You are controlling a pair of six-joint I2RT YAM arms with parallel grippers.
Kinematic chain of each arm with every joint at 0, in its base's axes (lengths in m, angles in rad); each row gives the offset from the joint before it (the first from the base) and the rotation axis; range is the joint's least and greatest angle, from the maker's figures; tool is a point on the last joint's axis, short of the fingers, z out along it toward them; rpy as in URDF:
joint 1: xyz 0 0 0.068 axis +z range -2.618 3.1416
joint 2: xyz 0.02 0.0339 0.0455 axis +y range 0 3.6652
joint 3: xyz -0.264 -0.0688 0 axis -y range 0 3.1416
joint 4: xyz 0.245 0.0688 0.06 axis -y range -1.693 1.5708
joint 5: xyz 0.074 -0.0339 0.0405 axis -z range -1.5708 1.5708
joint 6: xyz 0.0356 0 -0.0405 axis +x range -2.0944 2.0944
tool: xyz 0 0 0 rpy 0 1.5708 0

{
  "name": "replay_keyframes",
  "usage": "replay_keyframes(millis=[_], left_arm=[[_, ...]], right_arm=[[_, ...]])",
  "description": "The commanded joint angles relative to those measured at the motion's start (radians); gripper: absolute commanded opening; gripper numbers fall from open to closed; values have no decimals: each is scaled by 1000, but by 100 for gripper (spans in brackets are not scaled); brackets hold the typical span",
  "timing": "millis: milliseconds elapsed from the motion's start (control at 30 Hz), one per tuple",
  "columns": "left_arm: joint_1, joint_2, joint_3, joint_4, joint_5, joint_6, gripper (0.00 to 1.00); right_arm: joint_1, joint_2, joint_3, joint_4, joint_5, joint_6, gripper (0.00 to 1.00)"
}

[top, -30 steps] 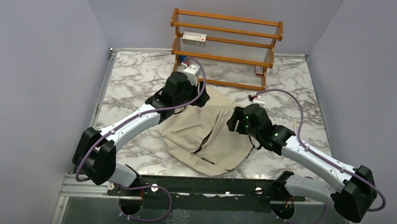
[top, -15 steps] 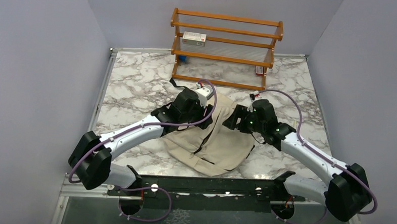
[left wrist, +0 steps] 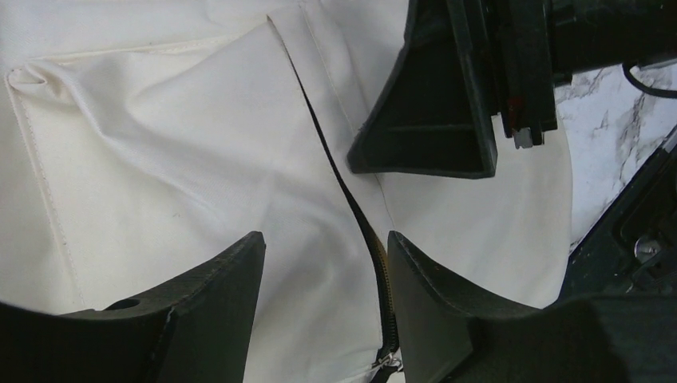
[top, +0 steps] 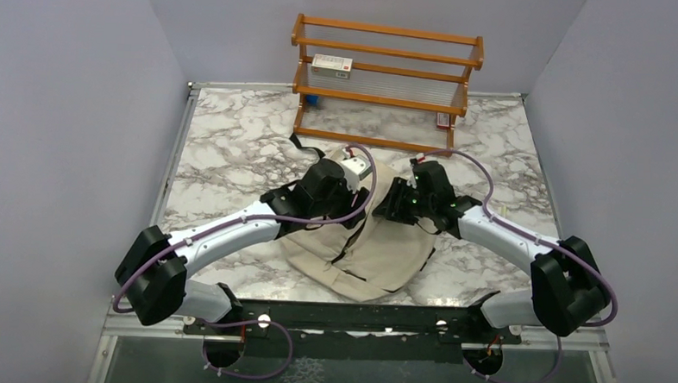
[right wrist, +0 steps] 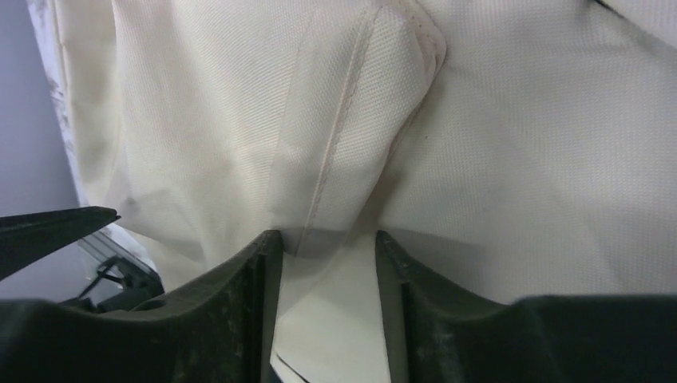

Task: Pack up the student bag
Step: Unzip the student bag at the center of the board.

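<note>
Opening the student bag (top: 376, 245), flat on the bench (top: 225, 143), looks like the step in hand. My left fingers (left wrist: 325, 243) stand apart astride its zipper (left wrist: 351, 207). My right fingers (right wrist: 327, 239) flank a canvas fold (right wrist: 343, 159); whether they are clamped on it I cannot tell. Next I'd pull the seam apart.

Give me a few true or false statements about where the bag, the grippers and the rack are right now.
The bag lies on the marble table. True.
The left gripper is shut. False: its jaws stand apart astride the zipper.
A box sits on the rack. True.
The right gripper hangs over the rack. False: it is over the bag.
</note>
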Motion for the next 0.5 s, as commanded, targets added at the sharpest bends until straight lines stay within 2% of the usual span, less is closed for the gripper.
replay_keyframes(millis=[0, 100, 200, 333, 467], left_arm=[[-34, 14, 19, -43, -40, 42, 60], [-50, 31, 30, -55, -45, 57, 62], [-67, 61, 44, -66, -49, 75, 64], [-94, 103, 70, -81, -73, 98, 67], [-115, 128, 89, -99, -125, 118, 68]], right_arm=[[5, -12, 0, -14, 61, -29, 42], [5, -35, -32, -23, 91, -29, 23], [5, -43, -60, -25, 96, -28, 11], [5, -52, -91, -6, 84, -18, 1], [5, -59, -94, -2, 84, -14, 0]])
